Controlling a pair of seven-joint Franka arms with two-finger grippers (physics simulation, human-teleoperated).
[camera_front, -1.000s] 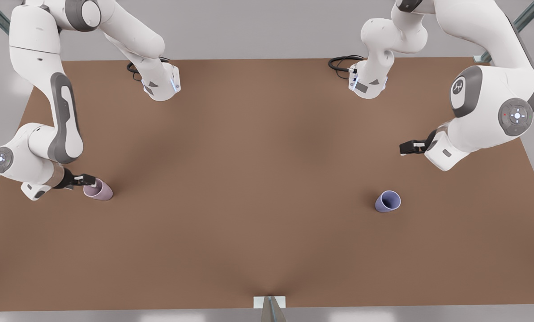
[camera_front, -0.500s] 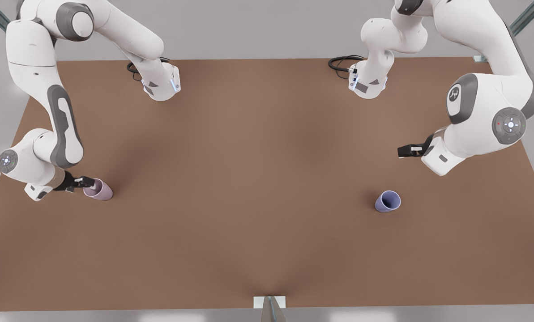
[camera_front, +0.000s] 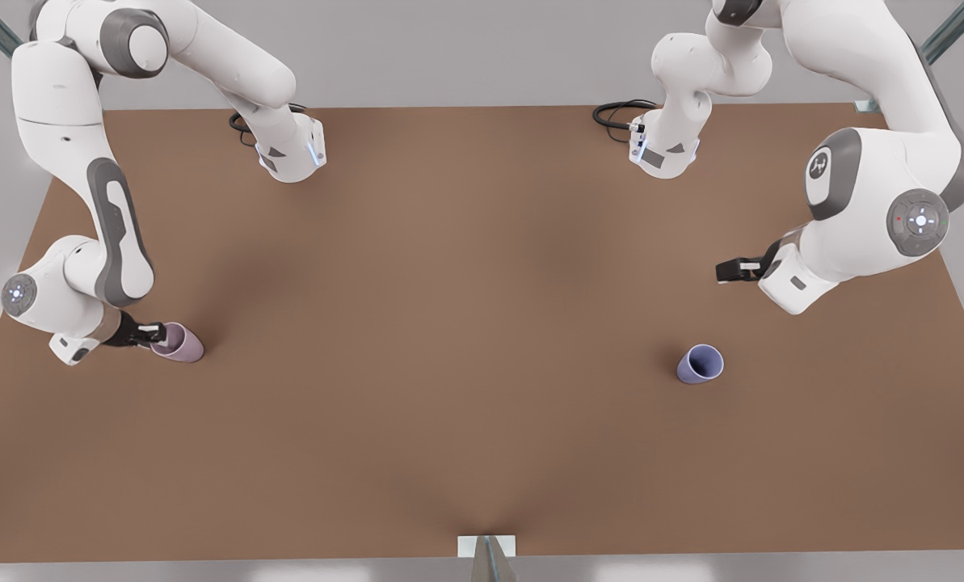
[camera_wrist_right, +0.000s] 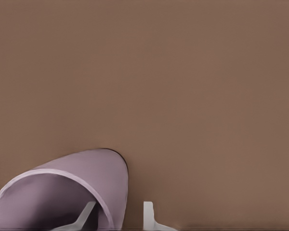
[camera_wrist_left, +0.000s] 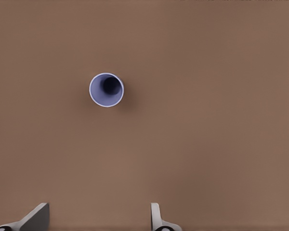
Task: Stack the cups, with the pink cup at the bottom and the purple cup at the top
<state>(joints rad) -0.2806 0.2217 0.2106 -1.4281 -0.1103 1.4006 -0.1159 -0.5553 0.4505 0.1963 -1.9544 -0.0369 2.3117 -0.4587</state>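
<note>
The pink cup point(camera_front: 181, 343) stands on the brown table point(camera_front: 465, 323) at the front view's left, its mouth facing up. My right gripper point(camera_front: 152, 331) is at its rim. In the right wrist view that gripper point(camera_wrist_right: 119, 208) straddles the wall of the pink cup point(camera_wrist_right: 62, 192), one finger inside and one outside. The fingers are partly closed, with a gap still showing on the outer side. The purple cup point(camera_front: 700, 363) stands upright at the front view's right. My left gripper point(camera_front: 724, 271) hovers behind it, open and holding nothing. The left wrist view looks down into the purple cup point(camera_wrist_left: 106, 89), well beyond that gripper point(camera_wrist_left: 97, 211).
Both arm bases point(camera_front: 292, 153) point(camera_front: 663, 149) sit at the table's back edge with black cables point(camera_front: 615, 113) beside them. A small white bracket point(camera_front: 486, 546) is at the middle of the front edge. Bare brown tabletop lies between the two cups.
My right gripper has sunk a little lower over the pink cup's rim, its arm shifting slightly. The left arm has eased a bit toward the front view's left. Neither cup has moved.
</note>
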